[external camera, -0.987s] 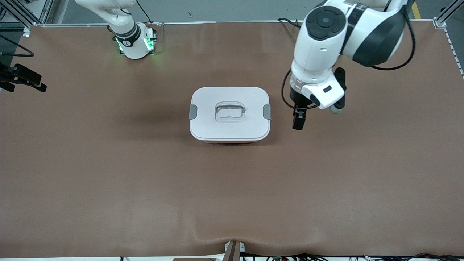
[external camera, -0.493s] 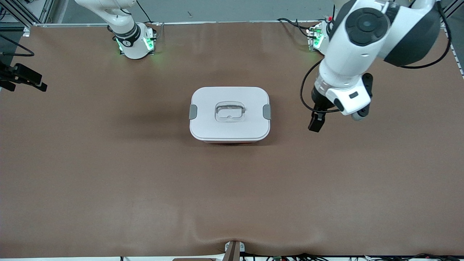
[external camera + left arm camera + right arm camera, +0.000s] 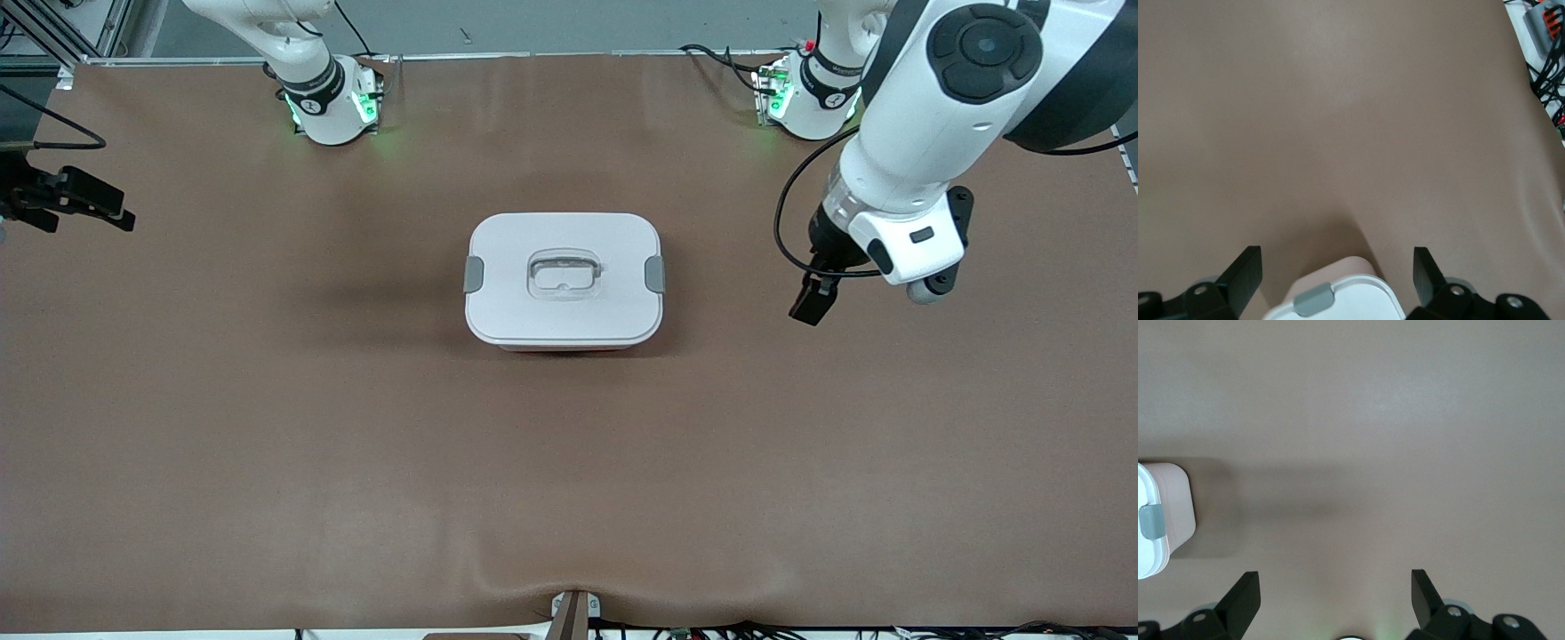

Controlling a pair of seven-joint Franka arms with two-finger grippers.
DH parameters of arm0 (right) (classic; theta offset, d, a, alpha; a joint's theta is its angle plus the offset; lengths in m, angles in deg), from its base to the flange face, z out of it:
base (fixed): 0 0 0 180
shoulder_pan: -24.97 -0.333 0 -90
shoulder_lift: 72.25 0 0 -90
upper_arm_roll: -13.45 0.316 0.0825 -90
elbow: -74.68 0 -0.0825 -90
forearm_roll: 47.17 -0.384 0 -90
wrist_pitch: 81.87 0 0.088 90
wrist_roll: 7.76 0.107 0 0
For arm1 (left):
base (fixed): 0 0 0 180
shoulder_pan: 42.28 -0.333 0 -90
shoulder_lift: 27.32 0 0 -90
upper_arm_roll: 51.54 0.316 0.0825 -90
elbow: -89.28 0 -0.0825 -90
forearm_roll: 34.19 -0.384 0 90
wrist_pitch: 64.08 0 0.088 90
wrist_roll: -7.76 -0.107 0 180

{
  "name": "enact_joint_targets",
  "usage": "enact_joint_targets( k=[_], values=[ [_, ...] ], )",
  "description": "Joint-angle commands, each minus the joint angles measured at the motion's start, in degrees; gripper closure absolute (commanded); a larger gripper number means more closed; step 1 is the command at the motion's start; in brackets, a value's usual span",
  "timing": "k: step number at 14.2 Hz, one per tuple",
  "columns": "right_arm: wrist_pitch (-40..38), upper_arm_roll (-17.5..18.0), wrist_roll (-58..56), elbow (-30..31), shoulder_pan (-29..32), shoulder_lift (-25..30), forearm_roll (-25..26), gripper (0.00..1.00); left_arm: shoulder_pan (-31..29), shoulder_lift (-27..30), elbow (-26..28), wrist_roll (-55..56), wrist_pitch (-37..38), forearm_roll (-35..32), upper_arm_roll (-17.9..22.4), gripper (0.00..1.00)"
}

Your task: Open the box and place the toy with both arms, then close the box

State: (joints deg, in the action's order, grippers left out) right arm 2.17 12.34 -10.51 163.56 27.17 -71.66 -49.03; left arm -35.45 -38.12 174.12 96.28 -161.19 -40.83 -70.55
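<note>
The box (image 3: 563, 277) stands in the middle of the table with its white lid on and both grey side clips (image 3: 654, 274) down. The toy is out of view. My left gripper (image 3: 811, 302) hangs open and empty over bare table beside the box, toward the left arm's end. In the left wrist view the open left gripper (image 3: 1337, 273) frames a corner of the box (image 3: 1358, 303) and one clip (image 3: 1313, 299). My right gripper (image 3: 111, 209) is open and empty over the table's edge at the right arm's end. The right wrist view (image 3: 1335, 597) shows the box (image 3: 1168, 510) well apart from it.
The brown table mat (image 3: 569, 462) has a raised wrinkle at its edge nearest the front camera. Both arm bases (image 3: 333, 102) with green lights stand along the farthest edge. Cables (image 3: 1546, 60) lie off the mat's edge.
My left arm has swung away from the box toward its own end of the table and risen. My right gripper has shifted slightly. The box has not moved.
</note>
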Motion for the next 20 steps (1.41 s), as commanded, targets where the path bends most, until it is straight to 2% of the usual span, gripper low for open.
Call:
enact_joint_targets(
  k=[1,7,14,20],
  values=[
    [-0.5,0.0,0.2,-0.8,0.0,-0.2,-0.7,0.00,-0.3,2.3,0.2,-7.5,1.5,1.2,2.2,0.00],
    [-0.3,-0.1,0.2,-0.9,0.6,-0.2,-0.9,0.00,-3.9,4.2,0.2,-29.0,3.3,1.2,3.6,0.00],
    [-0.7,-0.2,0.4,-0.9,0.5,-0.1,-0.7,0.00,-3.7,7.0,0.3,-50.9,5.8,1.5,11.0,0.00],
    [-0.4,-0.2,0.3,-0.9,0.6,-0.2,-0.7,0.00,-3.8,10.6,0.7,-65.9,10.8,3.6,13.3,0.00]
  ],
)
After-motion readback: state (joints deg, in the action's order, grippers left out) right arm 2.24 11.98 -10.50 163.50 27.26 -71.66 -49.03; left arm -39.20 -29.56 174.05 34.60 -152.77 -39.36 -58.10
